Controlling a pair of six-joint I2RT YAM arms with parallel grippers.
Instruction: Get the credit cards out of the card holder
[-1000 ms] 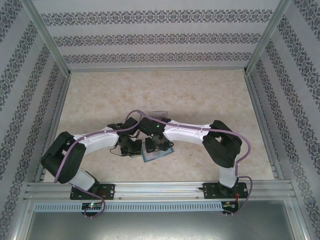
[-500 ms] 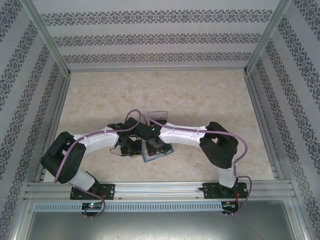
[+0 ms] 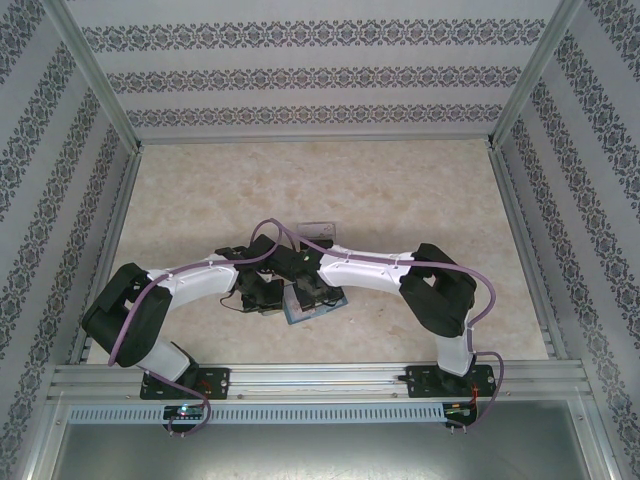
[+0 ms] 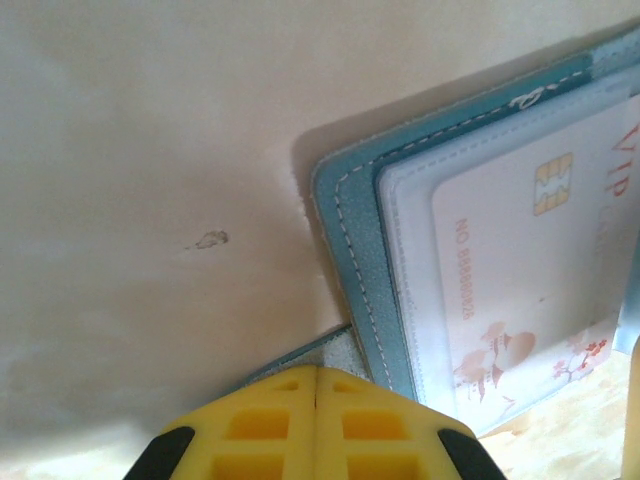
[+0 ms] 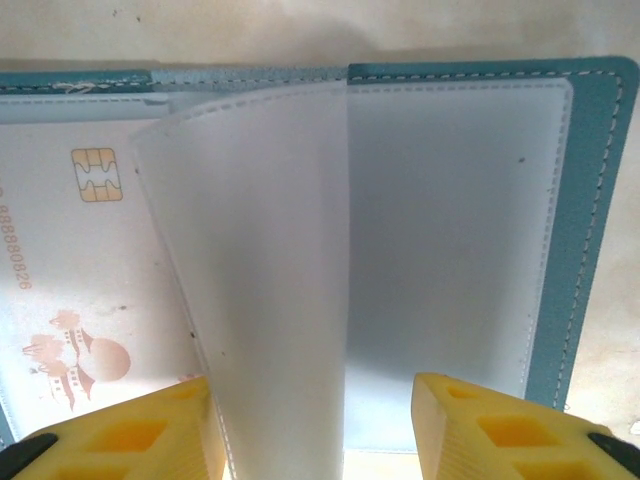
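The teal-blue card holder [image 3: 318,308] lies open on the table between my two wrists. In the left wrist view its stitched edge [image 4: 350,240] frames a clear pocket holding a white credit card [image 4: 530,270] with a gold chip. My left gripper [image 4: 317,372] is shut, its yellow fingertips pressed down on the holder's lower corner. In the right wrist view the same credit card [image 5: 70,260] sits in the left pocket, and a clear sleeve page [image 5: 260,280] stands up from the holder [image 5: 592,200]. My right gripper [image 5: 312,410] is open astride that page, which stands near its left finger [image 5: 130,435].
A faint transparent plastic piece [image 3: 318,230] lies just behind the two wrists. Aluminium rails [image 3: 120,240] and patterned walls enclose the beige tabletop [image 3: 400,190] on three sides. Both forearms cross the near middle.
The right wrist has shifted a little over the holder. The left arm has stayed put, shut.
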